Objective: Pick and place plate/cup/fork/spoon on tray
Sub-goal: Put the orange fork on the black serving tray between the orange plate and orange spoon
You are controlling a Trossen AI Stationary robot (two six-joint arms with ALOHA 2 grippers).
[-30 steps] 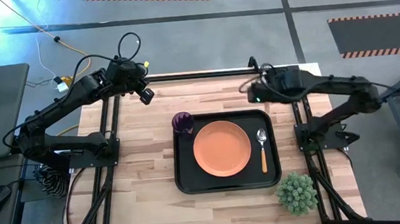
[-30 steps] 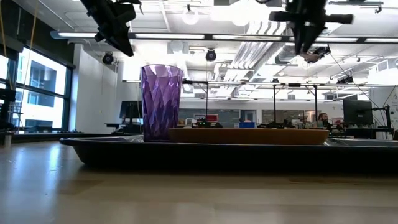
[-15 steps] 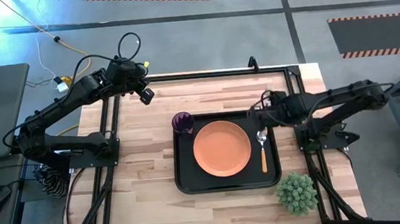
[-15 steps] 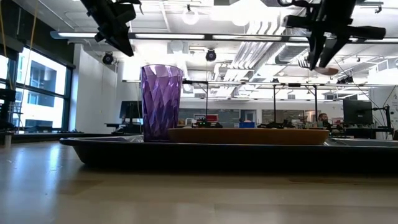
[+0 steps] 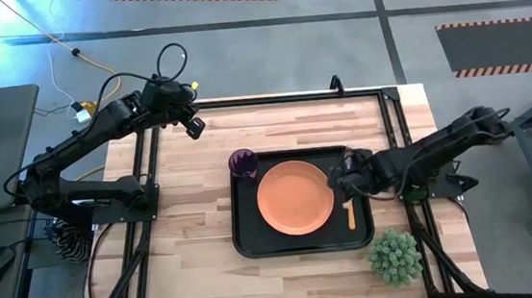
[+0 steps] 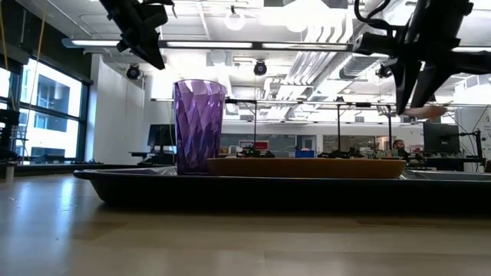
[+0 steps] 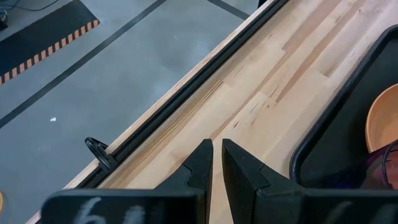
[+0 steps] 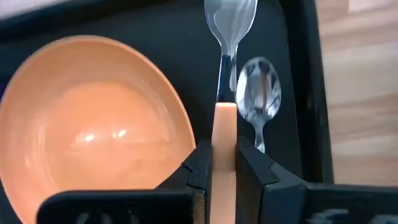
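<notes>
Above tray (image 5: pixel 247 237), right gripper (image 5: pixel 339 183) swung in from table's far edge, fork (image 8: pixel 226 74) pinched, beside spoon (image 8: pixel 260 93): placement imminent; left gripper (image 7: pixel 215 163) idle, fingers nearly closed, empty

The tray (image 5: pixel 244 230) sits in the middle of the table (image 5: pixel 199 261). The plate (image 5: pixel 293 198) lies in the tray's middle — the cup (image 5: pixel 242 162) stands in its far left corner. The spoon (image 5: pixel 351 217) lies along the tray's right side, just beside the plate. A plant (image 5: pixel 394 256) sits off the tray's near right corner.
</notes>
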